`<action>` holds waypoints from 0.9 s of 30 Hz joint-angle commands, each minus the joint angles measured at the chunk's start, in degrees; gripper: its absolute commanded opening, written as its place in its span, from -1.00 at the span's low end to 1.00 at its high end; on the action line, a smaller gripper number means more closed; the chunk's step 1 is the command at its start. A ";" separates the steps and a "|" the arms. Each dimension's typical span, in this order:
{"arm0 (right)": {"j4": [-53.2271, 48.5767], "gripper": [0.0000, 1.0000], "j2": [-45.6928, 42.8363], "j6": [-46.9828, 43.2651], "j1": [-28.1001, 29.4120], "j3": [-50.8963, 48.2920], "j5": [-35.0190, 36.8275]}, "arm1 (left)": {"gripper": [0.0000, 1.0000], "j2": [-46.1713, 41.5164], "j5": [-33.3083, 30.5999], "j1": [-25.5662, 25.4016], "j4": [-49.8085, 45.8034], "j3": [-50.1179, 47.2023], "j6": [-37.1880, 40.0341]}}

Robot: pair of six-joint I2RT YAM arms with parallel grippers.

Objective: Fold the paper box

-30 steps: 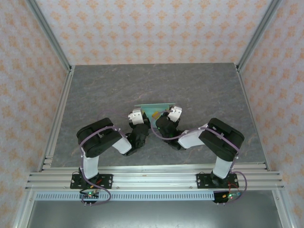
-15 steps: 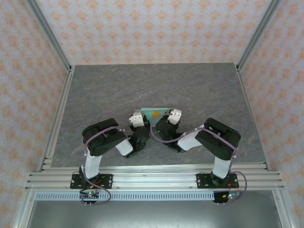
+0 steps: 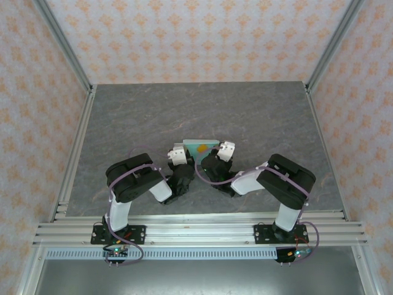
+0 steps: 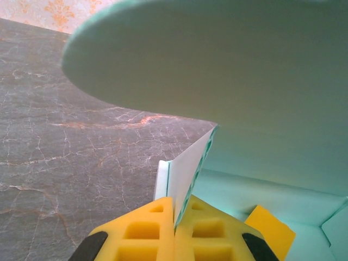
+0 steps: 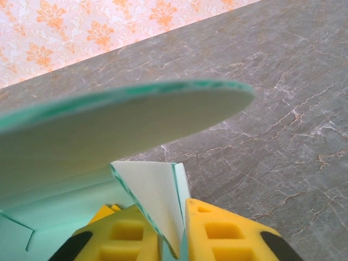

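Note:
The paper box (image 3: pixel 200 146) is pale mint-green card, standing partly formed on the table between both grippers. In the left wrist view its rounded lid flap (image 4: pixel 244 65) hangs overhead, and my left gripper (image 4: pixel 175 217) has its yellow pads pressed together on the box's upright side wall (image 4: pixel 187 168). In the right wrist view the lid flap (image 5: pixel 109 130) again arches above. My right gripper (image 5: pixel 175 239) holds a folded side flap (image 5: pixel 155 196) between its pads, which stand slightly apart around the card. From above, the left gripper (image 3: pixel 178 154) and right gripper (image 3: pixel 223 149) flank the box.
A tiny orange block (image 4: pixel 270 231) lies inside the box beside my left pad. The grey marbled table (image 3: pixel 202 107) stretches away behind the box. Aluminium posts and patterned walls bound it, and a rail (image 3: pixel 196 228) runs along the near edge.
Both grippers have lowered a little. The right pads have eased slightly apart around the flap.

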 commanded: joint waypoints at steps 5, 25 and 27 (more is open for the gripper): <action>-6.17 -0.50 -1.88 -0.32 -0.67 -0.64 3.70 | -1.00 0.68 -4.90 0.70 -11.84 -1.44 -1.70; -12.36 -0.19 -7.29 -0.03 1.24 -3.29 0.26 | -1.00 -0.73 -5.43 0.58 -14.94 -0.74 -1.91; -13.71 -0.17 -8.83 -0.23 1.15 -4.06 -0.14 | -1.00 -0.99 -5.62 0.59 -15.04 -0.64 -1.98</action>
